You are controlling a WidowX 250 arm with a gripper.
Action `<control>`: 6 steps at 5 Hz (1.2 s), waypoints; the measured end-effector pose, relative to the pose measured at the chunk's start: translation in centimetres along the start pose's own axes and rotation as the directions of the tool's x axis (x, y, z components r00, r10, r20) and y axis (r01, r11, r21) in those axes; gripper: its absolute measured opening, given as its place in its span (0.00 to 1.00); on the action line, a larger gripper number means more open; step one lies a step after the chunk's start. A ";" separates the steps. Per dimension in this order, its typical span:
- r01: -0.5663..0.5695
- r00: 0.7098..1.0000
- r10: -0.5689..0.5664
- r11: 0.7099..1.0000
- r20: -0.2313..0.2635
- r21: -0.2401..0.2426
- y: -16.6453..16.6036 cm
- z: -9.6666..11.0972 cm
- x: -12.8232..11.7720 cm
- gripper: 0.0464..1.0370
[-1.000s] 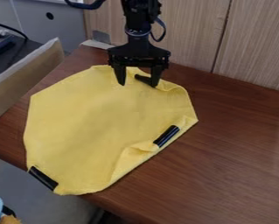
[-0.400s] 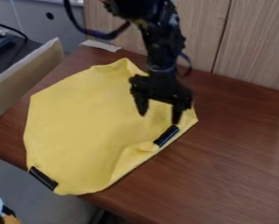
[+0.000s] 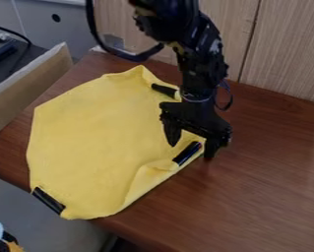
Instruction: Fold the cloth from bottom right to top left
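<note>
The black gripper (image 3: 191, 148) is open over the right corner of the yellow cloth (image 3: 97, 140), one finger above the cloth and the other just past its right edge. Between them lies a black strip (image 3: 187, 153) on the cloth's right side. The cloth is spread out on the table with a small raised crease near its lower right edge. Another black strip (image 3: 48, 200) marks the lower left corner, and a third (image 3: 164, 90) lies at the upper right, left of the arm. The cloth's right corner is partly hidden by the gripper.
The brown wooden table (image 3: 264, 197) extends to the right of the cloth. A wood-panel wall (image 3: 284, 54) stands behind it, and a tan board (image 3: 27, 86) runs along the left. The cloth's lower left corner reaches the table's front edge.
The gripper has moved down and to the right, from the cloth's top edge to its right corner, staying open. The cloth's top corner, earlier behind the gripper, is uncovered.
</note>
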State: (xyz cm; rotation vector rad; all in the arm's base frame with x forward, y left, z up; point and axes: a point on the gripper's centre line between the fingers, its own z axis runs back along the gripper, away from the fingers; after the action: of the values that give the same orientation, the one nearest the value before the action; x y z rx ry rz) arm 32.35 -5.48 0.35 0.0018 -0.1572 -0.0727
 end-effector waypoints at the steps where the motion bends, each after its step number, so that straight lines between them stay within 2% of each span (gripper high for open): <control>1: 0.000 1.000 -0.001 1.000 0.003 0.021 0.3 -0.1 -0.1 0.64; 2: -0.007 1.000 0.007 1.000 0.003 0.029 0.4 -0.1 -0.1 0.33; 3: -0.012 1.000 0.012 0.999 0.000 0.035 0.5 -0.1 -0.1 0.12; 4: -0.015 1.000 0.015 0.999 0.007 0.039 0.5 0.2 0.3 0.02; 6: -0.027 1.000 0.026 0.999 0.010 0.043 0.6 0.3 0.6 0.01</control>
State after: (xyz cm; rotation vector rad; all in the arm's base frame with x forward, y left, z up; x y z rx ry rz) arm 32.93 -4.92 0.76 0.0425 -0.1681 -0.0429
